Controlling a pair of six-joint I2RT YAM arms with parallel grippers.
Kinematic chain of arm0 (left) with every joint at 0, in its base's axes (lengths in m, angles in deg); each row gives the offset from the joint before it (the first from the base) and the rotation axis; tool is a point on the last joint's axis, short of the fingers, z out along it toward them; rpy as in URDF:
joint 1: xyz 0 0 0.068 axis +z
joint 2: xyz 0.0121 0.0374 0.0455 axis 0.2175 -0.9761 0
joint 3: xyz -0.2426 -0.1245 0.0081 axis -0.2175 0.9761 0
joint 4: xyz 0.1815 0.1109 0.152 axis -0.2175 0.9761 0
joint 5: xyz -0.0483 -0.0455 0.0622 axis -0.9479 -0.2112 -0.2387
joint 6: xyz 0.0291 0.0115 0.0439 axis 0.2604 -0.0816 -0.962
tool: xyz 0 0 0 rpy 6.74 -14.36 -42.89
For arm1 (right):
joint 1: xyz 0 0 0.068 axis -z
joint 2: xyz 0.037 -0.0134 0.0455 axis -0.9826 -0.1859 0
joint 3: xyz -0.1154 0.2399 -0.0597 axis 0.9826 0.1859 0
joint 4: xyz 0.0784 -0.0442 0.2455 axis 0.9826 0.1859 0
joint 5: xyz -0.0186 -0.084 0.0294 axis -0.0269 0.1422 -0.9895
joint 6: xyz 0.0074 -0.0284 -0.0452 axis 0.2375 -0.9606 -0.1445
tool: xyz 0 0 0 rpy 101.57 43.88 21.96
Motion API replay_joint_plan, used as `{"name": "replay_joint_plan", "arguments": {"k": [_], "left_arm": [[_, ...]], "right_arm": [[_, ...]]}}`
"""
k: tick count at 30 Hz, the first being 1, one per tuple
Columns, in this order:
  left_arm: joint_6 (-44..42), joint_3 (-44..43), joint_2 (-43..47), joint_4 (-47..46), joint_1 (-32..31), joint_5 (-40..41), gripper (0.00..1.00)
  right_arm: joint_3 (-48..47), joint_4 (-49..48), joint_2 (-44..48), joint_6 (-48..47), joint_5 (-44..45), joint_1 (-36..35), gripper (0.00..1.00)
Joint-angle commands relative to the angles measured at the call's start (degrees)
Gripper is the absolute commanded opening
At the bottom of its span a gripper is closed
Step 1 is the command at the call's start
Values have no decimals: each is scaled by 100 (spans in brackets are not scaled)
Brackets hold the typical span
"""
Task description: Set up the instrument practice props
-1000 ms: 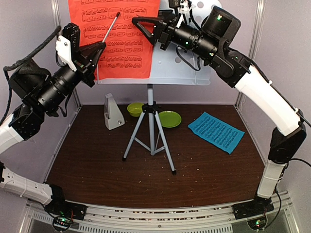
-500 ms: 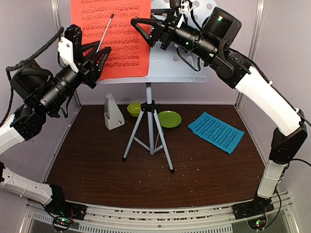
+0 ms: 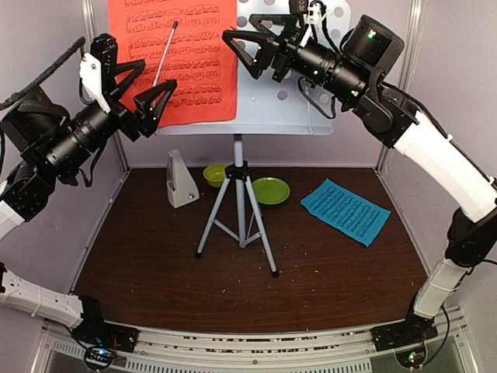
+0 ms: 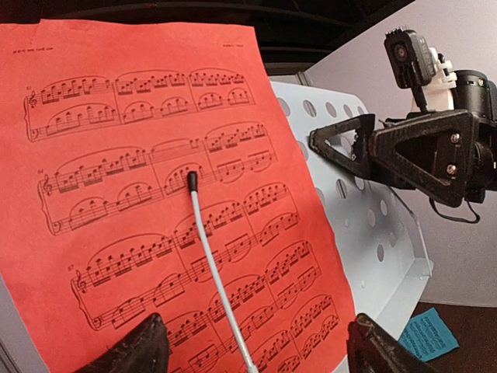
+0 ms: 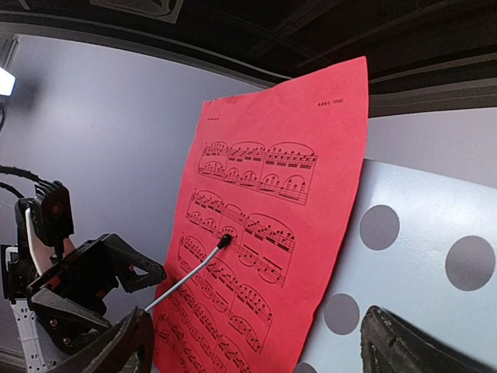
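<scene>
Both of our hands are free: the left hand (image 3: 155, 75) has its jaws spread wide in front of the lower left part of the red music sheet (image 3: 198, 74), and the right hand (image 3: 239, 29) stands just as wide by the sheet's right edge, in front of the perforated desk (image 3: 283, 105). Neither grips anything.

The red sheet stands upright against the desk on top of the tripod (image 3: 239, 210), and a thin white rod with a black tip (image 4: 210, 256) lies slantwise across it. That rod is fixed to the desk. The blue sheet (image 3: 345, 211) lies flat on the tabletop (image 3: 155, 256) to the right, well apart from the stand. The metronome (image 3: 180, 180) stands left of the tripod, beside the green bowl (image 3: 216, 174) and the plate (image 3: 272, 190).

We judge the main risk to be the red sheet. Only the thin rod clamps it, and its top rises above the desk, so a brush from either finger as we pull away could tip it forward or slide it off. The stand is tall on thin legs, so a push on the desk could topple it onto the metronome and dishes. The blue sheet lies flat and thin, so a careless pinch may crumple it or scrape the tabletop
</scene>
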Motion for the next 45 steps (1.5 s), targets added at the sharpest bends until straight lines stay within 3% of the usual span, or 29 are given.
{"name": "replay_joint_plan", "arguments": {"k": [1,13,17,20,24,26,30,34,45], "left_arm": [[121,-235,190,392,16,-70,82],[-100,456,1171,1511,13,-774,78],[284,1012,1642,1168,17,-39,72],[486,952,1698,1164,18,728,63],[596,510,1326,1536,109,1253,64],[715,334,1203,1569,254,1250,65],[909,75,1004,1553,604,974,60],[913,-110,795,1528,725,754,60],[904,-358,552,1304,922,622,49]], "right_arm": [[308,-148,301,-54,191,35,93],[1313,200,1198,117,506,36,95],[1749,173,1527,248,619,45,95],[2030,97,1720,374,645,39,95],[2350,25,1890,462,735,43,95],[2445,16,1926,447,851,47,91],[2342,7,1754,656,1014,41,74],[2054,-8,1409,1097,845,37,63],[1129,24,658,1466,1068,-153,52]]}}
